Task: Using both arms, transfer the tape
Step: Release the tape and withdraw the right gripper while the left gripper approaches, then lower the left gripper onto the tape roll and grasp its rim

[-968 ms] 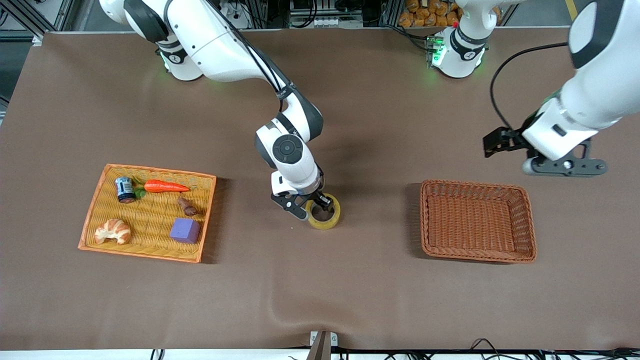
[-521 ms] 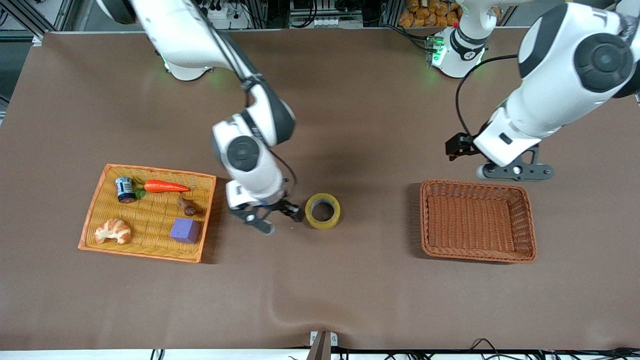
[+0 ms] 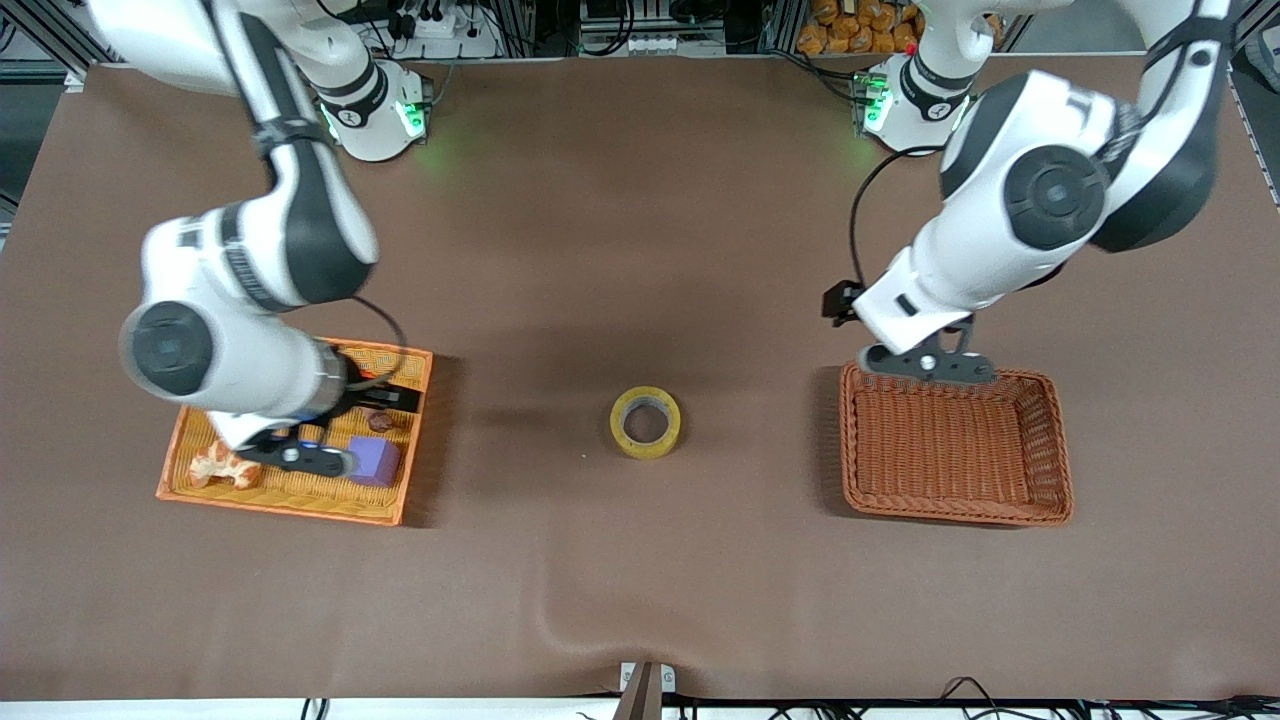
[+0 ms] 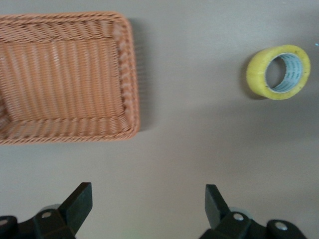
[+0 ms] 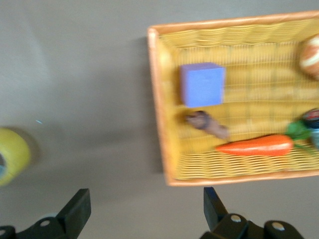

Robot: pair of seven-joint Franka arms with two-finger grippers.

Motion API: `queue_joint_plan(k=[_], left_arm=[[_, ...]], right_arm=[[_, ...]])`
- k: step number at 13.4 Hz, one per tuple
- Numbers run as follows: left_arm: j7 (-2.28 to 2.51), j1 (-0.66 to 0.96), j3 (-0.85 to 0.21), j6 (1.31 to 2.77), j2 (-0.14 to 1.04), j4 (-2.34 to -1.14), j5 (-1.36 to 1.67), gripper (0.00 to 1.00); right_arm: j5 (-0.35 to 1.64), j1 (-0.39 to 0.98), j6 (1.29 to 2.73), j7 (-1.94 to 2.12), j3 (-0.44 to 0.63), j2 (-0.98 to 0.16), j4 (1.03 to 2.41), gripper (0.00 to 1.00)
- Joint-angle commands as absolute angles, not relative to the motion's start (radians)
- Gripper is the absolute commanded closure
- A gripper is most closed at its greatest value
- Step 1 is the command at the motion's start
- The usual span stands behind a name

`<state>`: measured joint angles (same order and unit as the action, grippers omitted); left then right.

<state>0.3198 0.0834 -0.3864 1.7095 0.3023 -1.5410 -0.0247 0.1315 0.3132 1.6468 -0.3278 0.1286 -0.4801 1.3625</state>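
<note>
The tape (image 3: 646,422), a yellowish ring with a pale core, lies flat on the brown table between the two baskets, with nothing touching it. It also shows in the left wrist view (image 4: 278,72) and at the edge of the right wrist view (image 5: 12,156). My right gripper (image 3: 297,456) is open and empty, up over the orange tray (image 3: 188,428); in its own view the gripper (image 5: 144,209) has its fingers wide apart. My left gripper (image 3: 929,366) is open and empty over the brown wicker basket's (image 3: 1050,440) rim that lies farthest from the camera; its own view shows the gripper (image 4: 147,201) with fingers spread.
The orange tray (image 5: 164,149) holds a purple cube (image 5: 202,84), a carrot (image 5: 254,146), a small brown piece (image 5: 208,124), a croissant (image 3: 222,464) and a small can. The brown wicker basket (image 4: 130,94) is empty.
My right gripper has let go of the tape and swung away to over the orange tray. My left gripper has come in toward the brown basket's rim. The tape has stayed put.
</note>
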Motion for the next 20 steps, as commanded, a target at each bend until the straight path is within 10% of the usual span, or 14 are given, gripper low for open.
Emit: queue_joint_plan(k=[1,20], left_arm=[[0.341,0.121,-0.388,1.736,0.348,-1.532,-0.048,0.00],[0.827,0.368,-0.374,2.424,0.817,-1.470,-0.250,0.00]], right_arm=[[0.143,0.217,1.634,-0.175,0.109,-0.394,1.463,0.00],[-0.038,0.028,1.525,-0.038,0.094,-0.094,1.477,0.00]])
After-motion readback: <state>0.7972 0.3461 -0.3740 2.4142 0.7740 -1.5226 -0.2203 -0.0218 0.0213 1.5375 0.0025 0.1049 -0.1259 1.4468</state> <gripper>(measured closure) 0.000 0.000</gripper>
